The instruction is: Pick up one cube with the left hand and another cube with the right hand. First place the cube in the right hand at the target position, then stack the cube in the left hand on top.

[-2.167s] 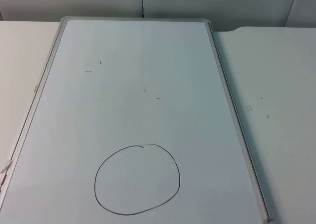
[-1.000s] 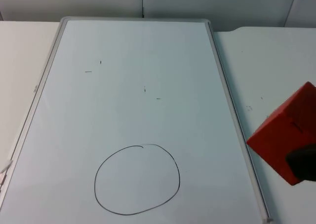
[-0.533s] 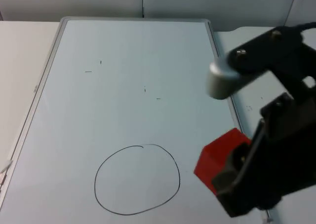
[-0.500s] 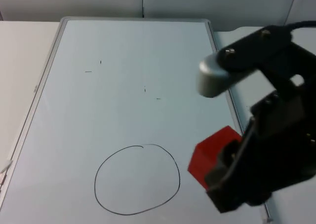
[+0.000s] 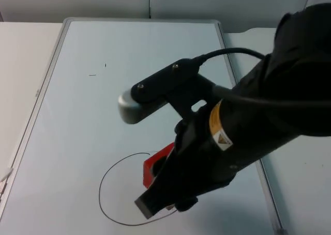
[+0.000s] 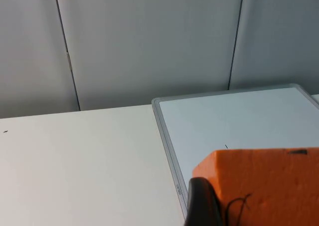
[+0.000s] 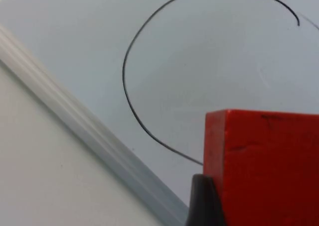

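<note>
Right gripper [image 5: 158, 186], jaws clamped on red foam cube [image 5: 156, 165], holds it over the hand-drawn black circle [image 5: 111, 175] on the white whiteboard [image 5: 103, 111]. Left gripper [image 6: 234, 211] jaws clamp orange foam cube [image 6: 264, 186] above white tabletop [image 6: 79, 166].

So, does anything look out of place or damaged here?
Nothing stands out. The right claw holds the red foam cube over the hand-drawn black circle on the whiteboard; the left claw holds the orange foam cube.

Right arm reaches low across the surface, right gripper [image 5: 158, 186] jaws clamped on load; left gripper raised, jaws clamped too.
</note>
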